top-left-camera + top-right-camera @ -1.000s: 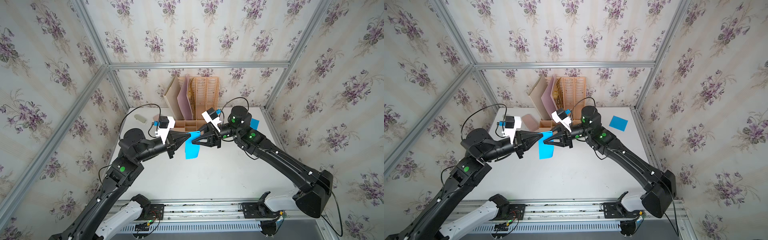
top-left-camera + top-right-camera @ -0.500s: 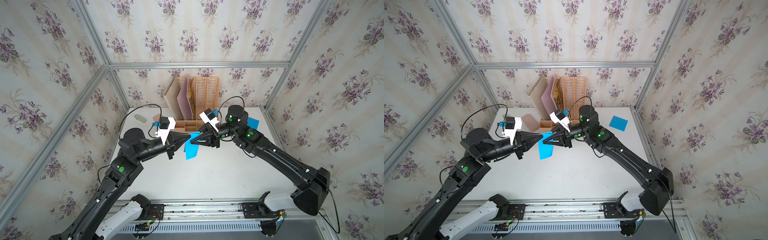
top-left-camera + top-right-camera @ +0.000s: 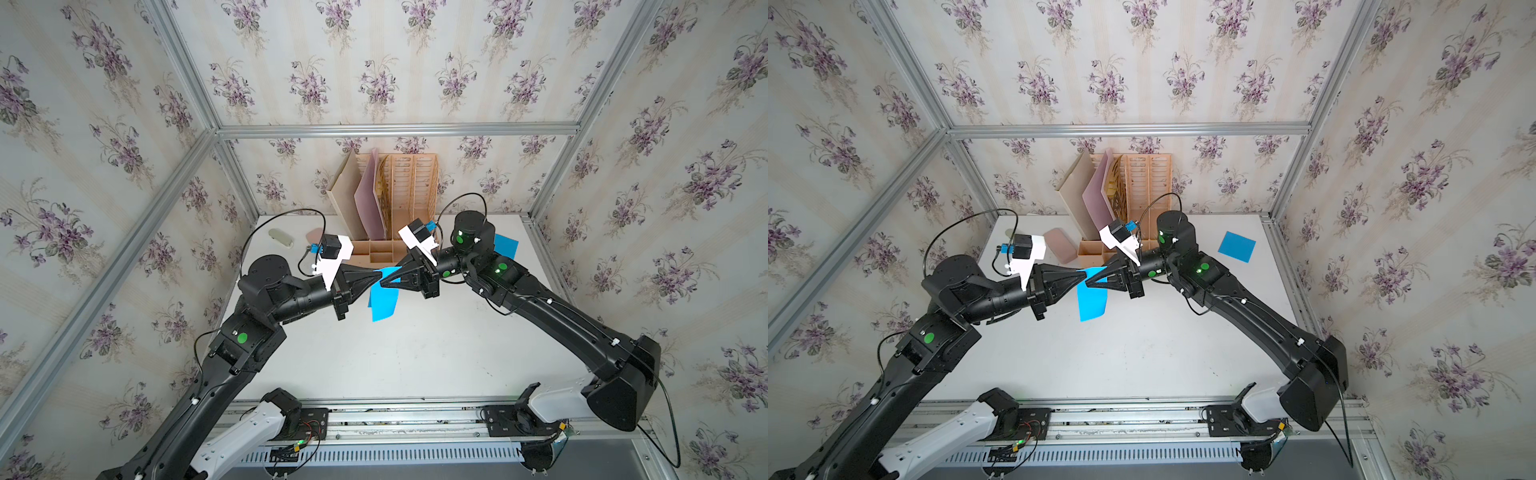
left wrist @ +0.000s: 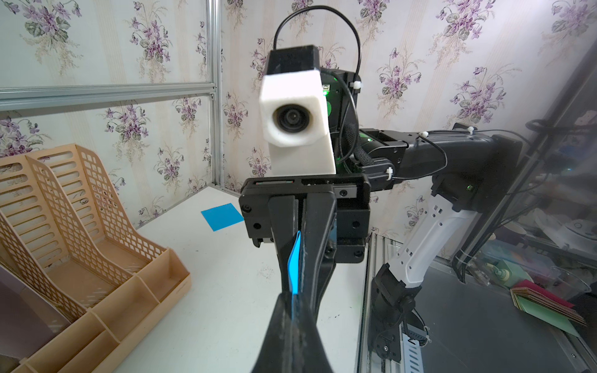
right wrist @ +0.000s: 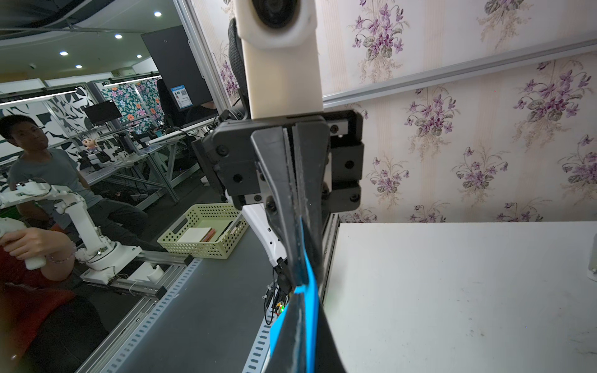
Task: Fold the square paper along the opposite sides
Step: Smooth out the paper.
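The square paper (image 3: 384, 300) (image 3: 1092, 300) is bright blue and hangs in the air above the white table (image 3: 415, 357), in both top views. My left gripper (image 3: 378, 279) (image 3: 1084, 276) reaches in from the left and is shut on the paper's upper part. My right gripper (image 3: 383, 284) (image 3: 1088, 283) meets it tip to tip from the right, shut on the same part. In the left wrist view the paper (image 4: 294, 258) runs edge-on between the closed fingers (image 4: 284, 323). In the right wrist view a blue strip (image 5: 310, 290) shows between the shut fingers (image 5: 292, 332).
A second blue sheet (image 3: 506, 245) (image 3: 1236, 247) (image 4: 222, 215) lies flat at the table's back right. A tan file rack (image 3: 399, 199) (image 3: 1133, 183) (image 4: 80, 226) holding boards stands against the back wall. A pink pad (image 3: 1059, 245) and a small beige object (image 3: 280, 237) lie back left.
My right gripper has closed its jaws on the paper. The left gripper and the paper have stayed where they were.
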Controlling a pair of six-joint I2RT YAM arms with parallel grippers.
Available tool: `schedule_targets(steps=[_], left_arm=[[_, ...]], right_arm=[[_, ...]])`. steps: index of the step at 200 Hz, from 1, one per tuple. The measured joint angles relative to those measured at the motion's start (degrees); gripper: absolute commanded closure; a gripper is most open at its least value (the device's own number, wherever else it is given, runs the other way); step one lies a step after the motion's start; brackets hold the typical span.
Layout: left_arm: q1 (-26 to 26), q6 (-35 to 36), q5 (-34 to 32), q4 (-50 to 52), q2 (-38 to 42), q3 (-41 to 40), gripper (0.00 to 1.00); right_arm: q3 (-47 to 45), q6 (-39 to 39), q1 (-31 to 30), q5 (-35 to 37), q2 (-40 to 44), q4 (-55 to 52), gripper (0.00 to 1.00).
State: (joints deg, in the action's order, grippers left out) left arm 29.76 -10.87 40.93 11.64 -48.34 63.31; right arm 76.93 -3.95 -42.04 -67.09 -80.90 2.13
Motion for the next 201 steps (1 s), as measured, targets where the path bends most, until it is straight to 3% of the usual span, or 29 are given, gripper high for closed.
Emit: schedule_targets(steps=[21,43,92,95,96,110,115,124,168,190,196,201], left_arm=[[0.0,0.04,-0.07,0.09,0.15,0.0,1.0],[0.0,0.13,-0.07,0.11,0.15,0.0,1.0],[0.0,0.46,-0.04,0.68,0.55,0.0,1.0],[0.0,0.46,-0.07,0.79,0.57,0.0,1.0],[0.0,0.48,-0.07,0.83,0.57,0.0,1.0],[0.09,0.94,-0.07,1.44,0.57,0.0,1.0],[0.09,1.09,-0.07,1.64,0.63,0.07,1.0],[0.0,1.2,-0.35,1.92,0.76,0.35,1.0],[0.0,1.62,-0.33,2.6,1.14,1.01,1.0],[0.0,1.77,-0.33,2.73,1.2,1.07,1.0],[0.0,1.79,-0.35,2.75,1.25,1.14,1.0],[0.0,1.81,-0.5,2.73,1.27,1.2,1.0]], right_arm=[[0.85,1.03,0.07,0.44,0.0,-1.29,0.81],[1.7,1.66,0.07,0.68,-0.02,-2.19,1.0],[1.64,2.71,0.04,1.31,0.07,-2.89,1.0],[1.55,2.75,0.04,1.33,0.11,-2.93,0.96],[1.51,2.78,0.04,1.33,0.13,-2.93,0.9],[0.79,2.91,0.02,1.55,0.59,-3.21,0.77],[0.44,2.95,0.04,1.66,0.79,-3.43,0.78],[-0.22,3.65,0.11,1.95,1.25,-3.67,1.0],[-1.53,3.89,0.2,2.12,2.6,-3.87,1.0],[-1.81,3.91,0.2,2.12,2.82,-3.85,0.81],[-1.84,3.98,0.22,2.12,2.84,-3.87,0.82],[-1.84,4.07,0.22,2.14,2.84,-3.85,0.89]])
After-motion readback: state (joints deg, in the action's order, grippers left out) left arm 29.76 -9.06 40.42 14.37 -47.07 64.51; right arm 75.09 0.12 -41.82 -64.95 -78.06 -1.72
